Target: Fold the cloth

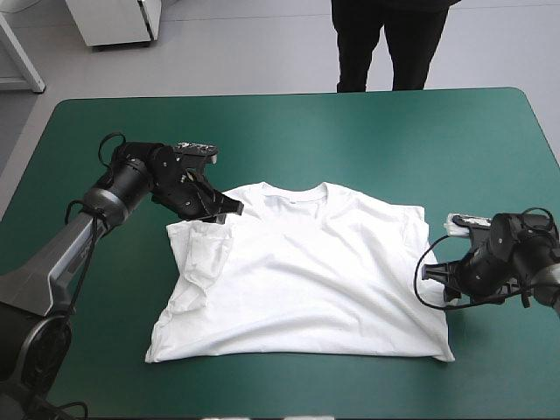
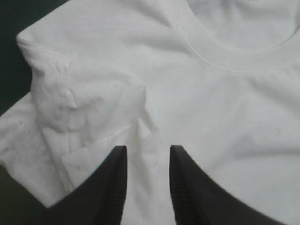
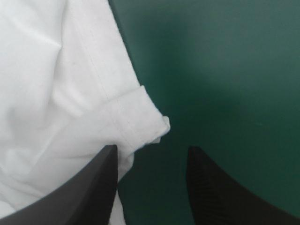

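The white T-shirt (image 1: 306, 271) lies spread flat in the middle of the table, collar toward the far edge. Its left sleeve (image 1: 206, 254) is folded inward over the body in a rumpled strip. My left gripper (image 1: 229, 210) is raised over the left shoulder, open, its fingers above the cloth beside the folded sleeve (image 2: 70, 108); the collar (image 2: 234, 56) lies ahead of the left gripper (image 2: 147, 147). My right gripper (image 1: 442, 284) is at the shirt's right edge, open. In the right wrist view the right gripper (image 3: 152, 147) has the sleeve's hem corner (image 3: 152, 126) just ahead of the gap, the T-shirt (image 3: 56, 93) under one finger.
Bare teal-green cover (image 1: 350, 140) stretches between the collar and the table's far edge, and in wide bands to the left of the shirt and along the near edge (image 1: 297, 389). To the right of the shirt there is also a wide band, partly taken up by my right arm.
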Robot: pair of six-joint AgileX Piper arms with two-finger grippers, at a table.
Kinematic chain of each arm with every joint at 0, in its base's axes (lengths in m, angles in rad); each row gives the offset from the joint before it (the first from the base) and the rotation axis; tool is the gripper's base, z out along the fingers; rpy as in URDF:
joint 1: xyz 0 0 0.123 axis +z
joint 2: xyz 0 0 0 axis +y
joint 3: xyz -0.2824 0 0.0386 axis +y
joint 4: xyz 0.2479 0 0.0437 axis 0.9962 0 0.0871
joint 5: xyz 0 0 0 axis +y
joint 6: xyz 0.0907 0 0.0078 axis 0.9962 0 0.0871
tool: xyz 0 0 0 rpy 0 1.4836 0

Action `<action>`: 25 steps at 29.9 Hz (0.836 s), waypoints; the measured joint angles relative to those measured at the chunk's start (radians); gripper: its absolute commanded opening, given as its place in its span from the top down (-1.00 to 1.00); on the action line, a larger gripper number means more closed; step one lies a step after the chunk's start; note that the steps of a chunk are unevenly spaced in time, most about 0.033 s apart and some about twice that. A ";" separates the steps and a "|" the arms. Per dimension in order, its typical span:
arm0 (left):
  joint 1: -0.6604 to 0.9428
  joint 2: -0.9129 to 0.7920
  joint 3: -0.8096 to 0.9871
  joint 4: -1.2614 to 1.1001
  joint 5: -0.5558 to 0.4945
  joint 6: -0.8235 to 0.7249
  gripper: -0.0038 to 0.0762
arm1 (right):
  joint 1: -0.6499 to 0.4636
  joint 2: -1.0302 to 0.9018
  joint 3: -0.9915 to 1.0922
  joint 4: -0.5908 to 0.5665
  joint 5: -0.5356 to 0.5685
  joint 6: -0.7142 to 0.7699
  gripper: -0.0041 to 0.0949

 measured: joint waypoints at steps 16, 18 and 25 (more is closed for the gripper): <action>0.000 0.000 0.000 -0.006 -0.017 0.000 0.34 | 0.000 0.139 0.001 0.050 -0.069 -0.006 0.64; 0.000 0.000 0.000 -0.006 -0.018 0.000 0.34 | 0.000 0.148 -0.002 0.068 -0.069 -0.010 0.86; 0.000 0.000 0.000 -0.010 -0.019 0.000 0.34 | -0.001 0.158 -0.017 0.091 -0.053 -0.023 0.94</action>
